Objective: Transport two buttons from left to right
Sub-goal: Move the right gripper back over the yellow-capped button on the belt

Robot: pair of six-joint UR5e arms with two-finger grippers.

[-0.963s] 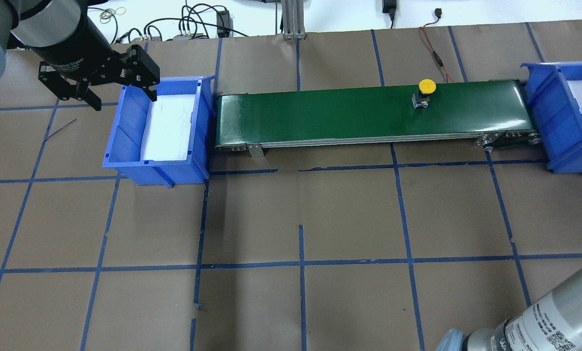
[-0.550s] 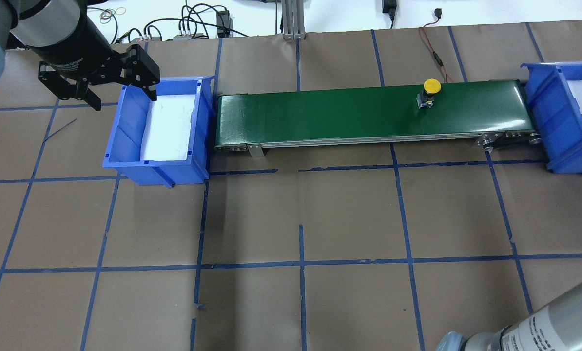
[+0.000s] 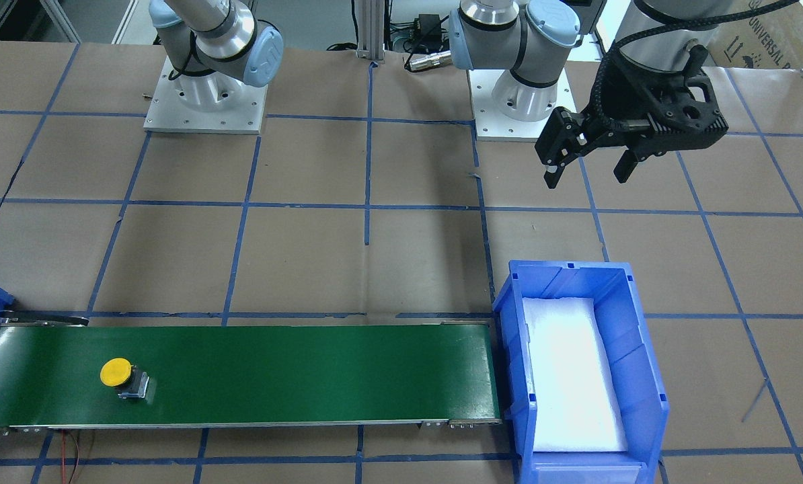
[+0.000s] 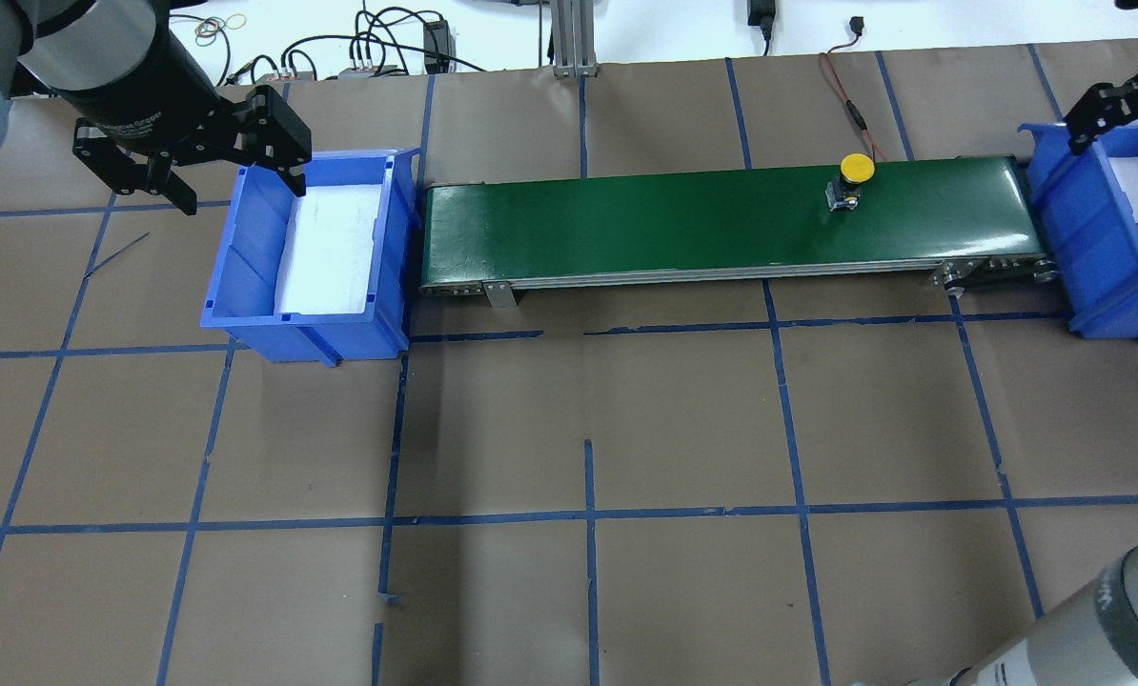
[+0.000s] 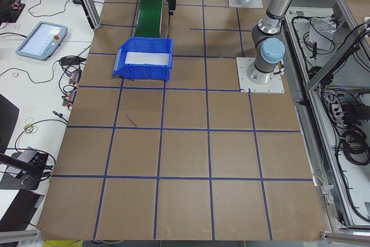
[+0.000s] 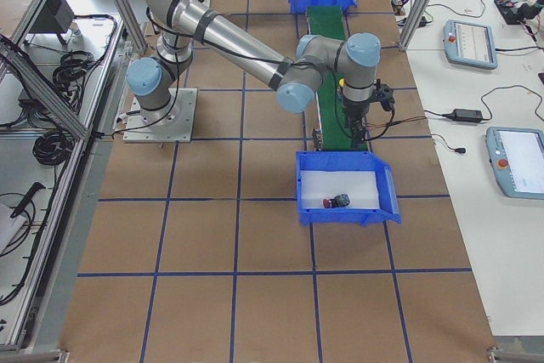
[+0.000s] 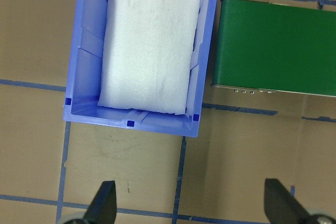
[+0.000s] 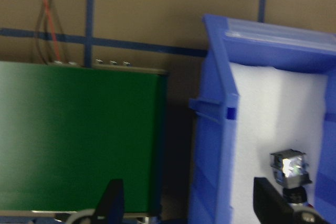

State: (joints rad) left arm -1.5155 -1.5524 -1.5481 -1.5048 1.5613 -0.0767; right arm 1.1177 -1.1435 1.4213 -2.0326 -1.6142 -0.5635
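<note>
The yellow-capped button (image 4: 855, 176) stands on the green conveyor belt (image 4: 674, 219) near its right end; it also shows in the front view (image 3: 120, 376). The red-capped button (image 6: 334, 202) lies on the foam in the right blue bin (image 4: 1065, 219), also seen in the right wrist view (image 8: 289, 169). My left gripper (image 4: 242, 195) is open and empty, above the near-right corner of the left blue bin (image 4: 245, 248). My right gripper (image 8: 189, 205) is open and empty, above the belt's right end and the right bin's edge.
The left bin (image 3: 509, 349) holds only white foam. Cables lie beyond the table's far edge (image 4: 378, 48). A red wire (image 4: 850, 105) runs behind the belt. Both arm bases (image 3: 206, 94) stand on the robot's side of the table.
The yellow button has ridden the belt to the right. My right gripper has come into the overhead view at the right bin's far corner. The left gripper has not moved.
</note>
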